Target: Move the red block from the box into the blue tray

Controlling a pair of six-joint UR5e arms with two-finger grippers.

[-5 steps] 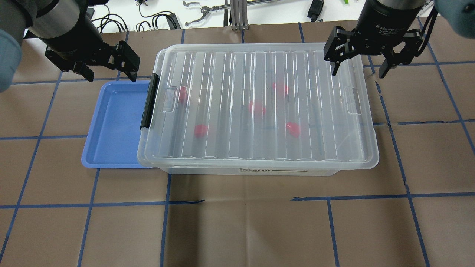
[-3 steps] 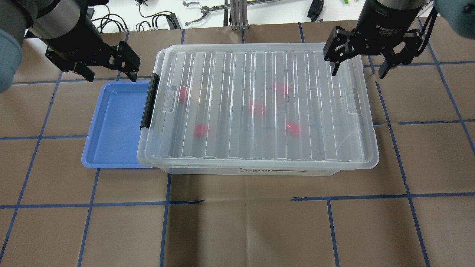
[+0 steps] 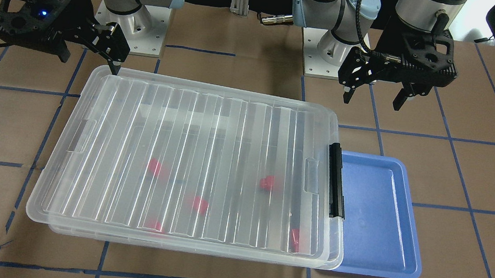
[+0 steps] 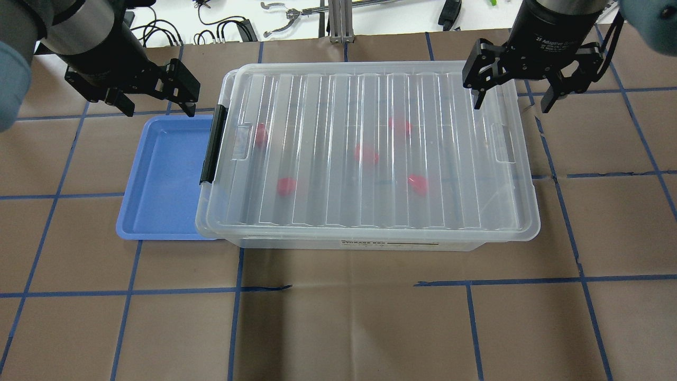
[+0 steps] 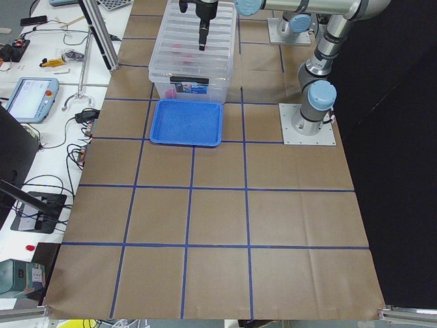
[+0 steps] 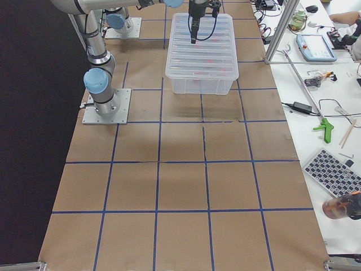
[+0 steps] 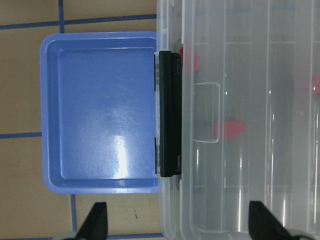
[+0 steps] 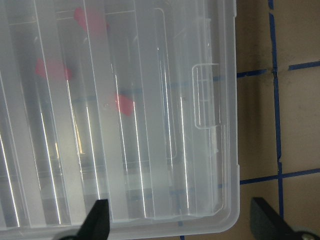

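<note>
Left arm (image 4: 98, 45) hangs over the box's (image 4: 370, 233) latch (image 4: 213, 145) end; right arm (image 4: 555, 29) over the other; both jaws wide, empty.

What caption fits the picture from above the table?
Open left gripper and open right gripper hover by a lidded box holding five red blocks, beside an empty blue tray.

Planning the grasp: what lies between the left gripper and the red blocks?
The box lid, closed over every red block; clearest in the overhead view.

Blue-taped brown table (image 4: 338, 328), tablet (image 5: 31, 98), keyboard (image 6: 333, 169)
</note>
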